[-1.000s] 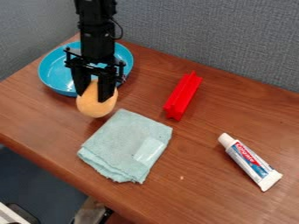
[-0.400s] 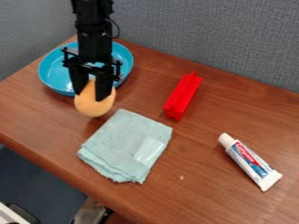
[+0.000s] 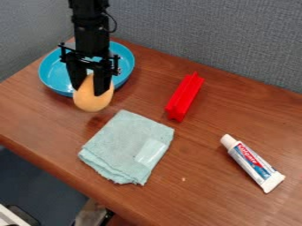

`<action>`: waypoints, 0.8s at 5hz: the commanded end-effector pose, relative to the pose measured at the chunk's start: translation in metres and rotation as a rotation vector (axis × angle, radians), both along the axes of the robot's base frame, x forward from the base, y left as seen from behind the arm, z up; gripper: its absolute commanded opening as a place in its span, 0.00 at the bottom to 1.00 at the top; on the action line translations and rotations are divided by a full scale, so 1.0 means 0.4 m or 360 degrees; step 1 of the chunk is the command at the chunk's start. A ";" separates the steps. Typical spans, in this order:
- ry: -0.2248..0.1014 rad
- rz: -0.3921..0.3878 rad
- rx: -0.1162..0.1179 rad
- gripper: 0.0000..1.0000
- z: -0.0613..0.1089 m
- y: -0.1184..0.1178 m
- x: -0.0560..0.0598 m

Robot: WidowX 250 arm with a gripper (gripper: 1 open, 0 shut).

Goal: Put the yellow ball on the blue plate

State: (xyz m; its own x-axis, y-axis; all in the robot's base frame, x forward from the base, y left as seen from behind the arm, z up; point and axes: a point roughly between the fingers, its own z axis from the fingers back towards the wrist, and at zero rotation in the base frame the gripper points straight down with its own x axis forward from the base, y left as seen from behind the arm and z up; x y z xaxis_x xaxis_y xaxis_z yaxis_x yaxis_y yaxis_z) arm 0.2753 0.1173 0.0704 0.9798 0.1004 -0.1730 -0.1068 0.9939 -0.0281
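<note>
Currently, the yellow ball is held by the black hand, whose fingers are closed on it from above, so that the top of the ball is partly covered by them. The ball is seen in front of the blue plate, overlapping its near edge in the view; whether it is lifted clear of the surface or touches the plate's rim cannot be told. The plate, round and shallow with a raised rim, is set near the far left edge of the brown wooden surface, close to the grey wall, and its middle is largely hidden by the arm, which is reached down from the top of the view. Nearer the front edge, a pale teal cloth is laid folded, with a lighter, shiny patch seen on its right part. It is placed apart from the plate, below and to the right of the ball in the view. Beyond the cloth, toward the wall, a long red object is laid at a slant, to the right of the plate and apart from it. Farther right, a white toothpaste tube marked in red and blue is laid on its side, with its cap pointed toward the upper left of the view.
</note>
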 end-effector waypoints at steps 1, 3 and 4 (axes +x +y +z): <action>-0.0071 0.0045 0.0026 0.00 0.031 0.032 0.018; -0.0086 0.0102 0.0026 0.00 0.039 0.058 0.023; -0.0094 0.0135 0.0028 0.00 0.043 0.073 0.025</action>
State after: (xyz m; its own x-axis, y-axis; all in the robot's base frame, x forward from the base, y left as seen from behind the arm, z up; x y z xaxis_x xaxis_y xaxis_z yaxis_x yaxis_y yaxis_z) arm 0.2806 0.1398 0.0754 0.9723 0.1736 -0.1564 -0.1805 0.9831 -0.0306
